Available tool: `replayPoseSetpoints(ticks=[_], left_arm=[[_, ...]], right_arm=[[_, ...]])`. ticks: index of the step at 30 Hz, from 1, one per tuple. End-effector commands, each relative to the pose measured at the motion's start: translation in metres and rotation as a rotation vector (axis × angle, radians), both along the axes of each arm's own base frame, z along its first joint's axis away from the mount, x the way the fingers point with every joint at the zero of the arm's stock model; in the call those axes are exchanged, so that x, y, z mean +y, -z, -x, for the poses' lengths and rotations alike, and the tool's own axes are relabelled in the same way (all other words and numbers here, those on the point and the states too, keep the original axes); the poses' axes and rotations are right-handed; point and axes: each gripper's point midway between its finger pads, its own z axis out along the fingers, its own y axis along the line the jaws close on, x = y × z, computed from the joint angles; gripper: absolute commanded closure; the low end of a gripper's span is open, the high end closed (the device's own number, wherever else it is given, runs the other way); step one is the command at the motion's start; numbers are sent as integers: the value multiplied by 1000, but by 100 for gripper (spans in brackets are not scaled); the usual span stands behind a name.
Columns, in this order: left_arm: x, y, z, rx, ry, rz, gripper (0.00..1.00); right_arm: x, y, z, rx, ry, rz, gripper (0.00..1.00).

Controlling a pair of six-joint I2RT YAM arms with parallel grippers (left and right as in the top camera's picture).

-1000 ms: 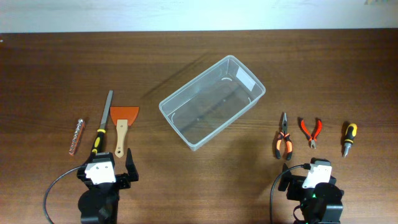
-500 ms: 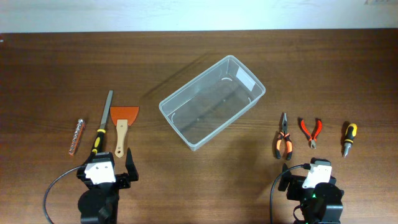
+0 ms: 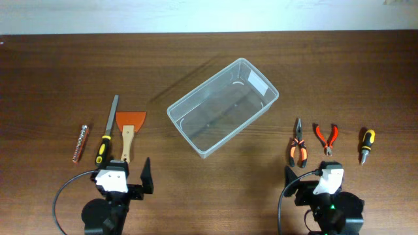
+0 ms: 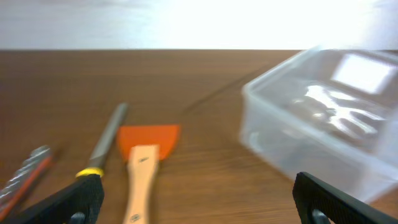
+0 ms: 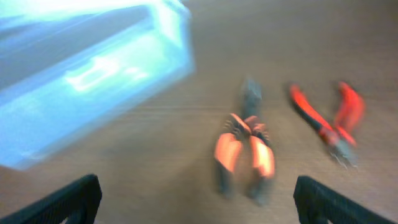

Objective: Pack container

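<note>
Sitting low at the near edge of the table (image 3: pixel 196 186), both arms point toward the far side, with the container (image 3: pixel 222 108) ahead and between them.

- Container: clear bin near the table's middle, turned diagonally, upright, well apart from both arms.
- Left arm: near-left of the container. Left end effector (image 4: pixel 198 190) has its fingers spread wide, gripping nothing and touching no tool. In its wrist view the container's corner lies ahead to the right.
- Left of the container: scraper (image 3: pixel 128 134), file (image 3: pixel 108 130), then drill bit (image 3: pixel 80 143) farthest out. The scraper handle's end is just ahead of the left end effector.
- Right arm: near-right of the container. Right end effector (image 5: pixel 196 193) also has its fingers wide apart and grips nothing.
- Right of the container: orange pliers (image 3: pixel 298 151), red cutters (image 3: pixel 326 138), then screwdriver (image 3: pixel 366 145) farthest out. The right wrist view is blurred.
</note>
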Motion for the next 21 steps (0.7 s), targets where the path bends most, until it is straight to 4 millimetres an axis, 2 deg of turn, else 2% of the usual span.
replayPoseSetpoints(ticks=[1, 3, 5, 8, 13, 17, 21], left_arm=[[-28, -28, 8, -56, 156, 58, 1], [-28, -52, 11, -85, 152, 87, 1], [-28, -79, 14, -98, 150, 92, 1], [-23, -100, 14, -29, 119, 74, 1], [-21, -112, -9, 176, 128, 29, 1], [-20, -115, -37, 361, 164, -36, 1], [-20, -123, -63, 511, 194, -50, 1]], right_arm=[[37, -32, 2, -95, -181, -173, 1], [42, -53, 2, -155, -211, -204, 1], [39, -68, 1, -180, -195, -192, 1], [33, -83, -4, -175, -160, -166, 1], [30, -100, -22, -15, -144, -169, 1], [25, -111, -49, 215, -105, -185, 1], [23, -131, -80, 394, -138, -133, 1]])
